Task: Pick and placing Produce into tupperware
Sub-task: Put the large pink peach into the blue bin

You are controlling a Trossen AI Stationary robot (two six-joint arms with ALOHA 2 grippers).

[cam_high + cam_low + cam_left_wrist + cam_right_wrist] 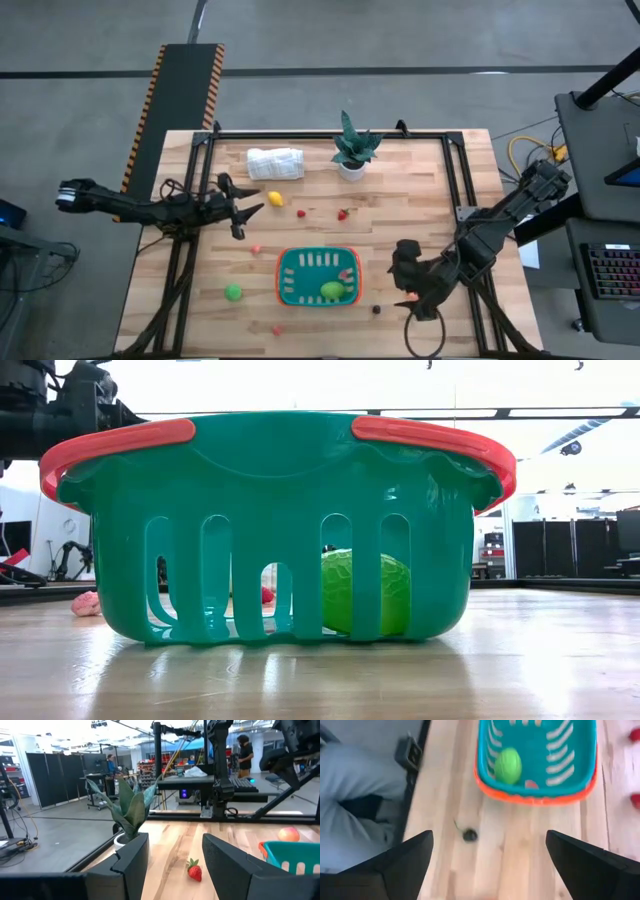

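The tupperware (318, 276) is a teal basket with an orange-red rim, standing near the table's front edge. A round green piece (508, 765) and a pink piece (346, 272) lie in it. Loose produce lies on the table: a yellow piece (275, 199), a strawberry (194, 870), a green piece (233, 292) and a small dark piece (469, 835). My right gripper (489, 836) hangs open above the table, right of the tupperware, slanting down over the dark piece. My left gripper (248, 218) stands open and level at the left, pointing toward the strawberry.
A potted green plant (352, 150) and a rolled white cloth (275, 163) stand at the far edge. Small orange (301, 212), pink (256, 248) and red (277, 328) pieces lie scattered. A black frame (460, 180) borders the table. People stand in the room beyond.
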